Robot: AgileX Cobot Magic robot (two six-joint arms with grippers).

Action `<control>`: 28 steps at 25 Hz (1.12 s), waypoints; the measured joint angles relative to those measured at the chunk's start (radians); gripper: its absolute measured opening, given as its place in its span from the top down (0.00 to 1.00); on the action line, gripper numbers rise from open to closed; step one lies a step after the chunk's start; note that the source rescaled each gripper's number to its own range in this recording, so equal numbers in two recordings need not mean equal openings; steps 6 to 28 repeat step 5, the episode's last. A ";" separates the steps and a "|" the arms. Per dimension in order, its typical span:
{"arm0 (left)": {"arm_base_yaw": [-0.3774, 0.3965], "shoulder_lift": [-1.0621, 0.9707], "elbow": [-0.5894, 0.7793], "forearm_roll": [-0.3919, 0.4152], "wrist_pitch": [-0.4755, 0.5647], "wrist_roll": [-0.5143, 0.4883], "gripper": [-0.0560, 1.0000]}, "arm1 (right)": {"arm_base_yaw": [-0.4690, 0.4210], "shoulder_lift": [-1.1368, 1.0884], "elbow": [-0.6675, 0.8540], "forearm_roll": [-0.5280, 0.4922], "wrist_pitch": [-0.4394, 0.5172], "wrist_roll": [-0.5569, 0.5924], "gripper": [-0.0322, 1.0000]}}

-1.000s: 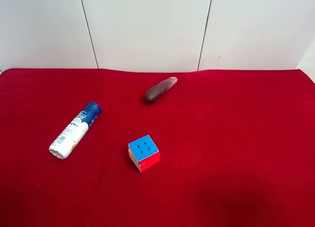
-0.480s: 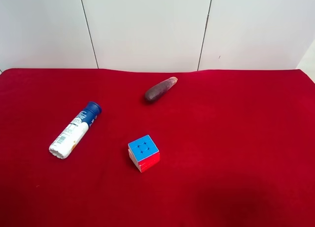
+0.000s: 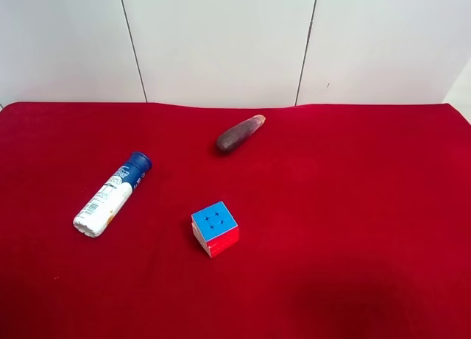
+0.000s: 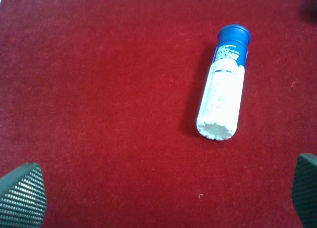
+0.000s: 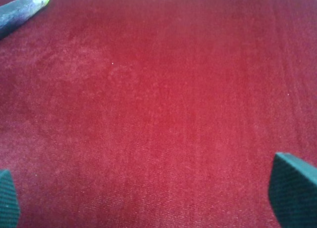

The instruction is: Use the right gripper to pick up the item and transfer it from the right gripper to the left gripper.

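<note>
The item, a slim white bottle (image 3: 111, 195) with a blue label and dark blue cap, lies on its side on the red cloth at the exterior high view's left. It also shows in the left wrist view (image 4: 224, 84), ahead of the left gripper (image 4: 163, 198), which is open and empty with only its fingertips (image 4: 22, 196) showing. The right gripper (image 5: 153, 201) is open and empty over bare red cloth, its fingertips (image 5: 293, 188) at the frame's corners. Neither arm shows in the exterior high view.
A multicoloured cube (image 3: 214, 228) sits near the middle of the red cloth (image 3: 353, 207). A dark brown-purple oblong object (image 3: 239, 133) lies farther back; its end shows in the right wrist view (image 5: 22, 10). A white panelled wall stands behind the table.
</note>
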 joint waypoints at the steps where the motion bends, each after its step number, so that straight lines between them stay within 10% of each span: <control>1: 0.000 0.000 0.000 0.000 0.000 0.000 0.00 | 0.000 0.000 0.000 0.000 0.000 0.000 0.00; 28: 0.000 0.000 0.000 0.000 0.000 0.000 0.00 | 0.000 0.000 0.000 0.000 0.000 0.000 0.00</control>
